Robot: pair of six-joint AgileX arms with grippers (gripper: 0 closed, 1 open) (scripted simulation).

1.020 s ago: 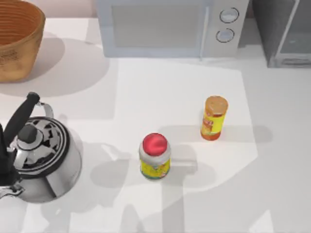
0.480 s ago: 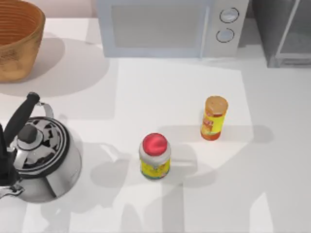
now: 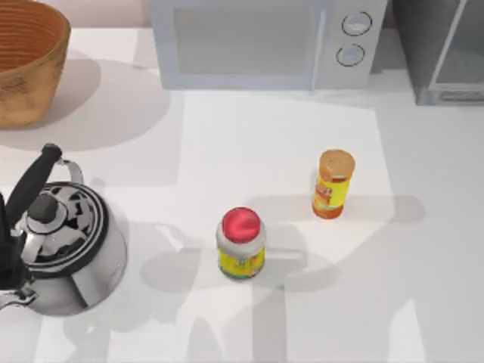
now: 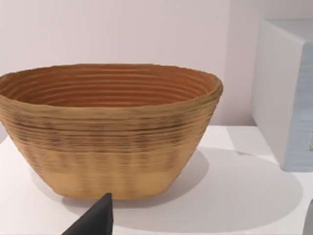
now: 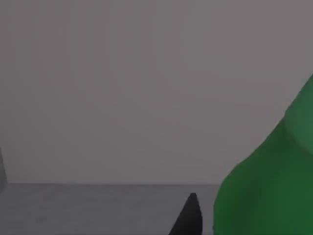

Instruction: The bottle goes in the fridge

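Note:
The green bottle [image 5: 269,181] looms close in the right wrist view, in front of a plain grey wall and a grey floor. A dark part of my right gripper [image 5: 188,218] shows just beside it; whether it touches the bottle I cannot tell. The fridge [image 3: 439,53], dark grey with a pale-framed glassy door, stands at the table's back right corner in the top view. A dark part of my left gripper [image 4: 93,220] shows in the left wrist view, facing the basket [image 4: 110,127].
The light grey microwave [image 3: 257,41] stands at the back centre and the woven basket [image 3: 26,60] at the back left. A steel kettle [image 3: 64,242] sits front left. A red-lidded jar [image 3: 240,243] and an orange-lidded jar [image 3: 333,184] stand mid-table.
Nothing on the table has moved. The arm shadows near the table's front edge have shifted slightly.

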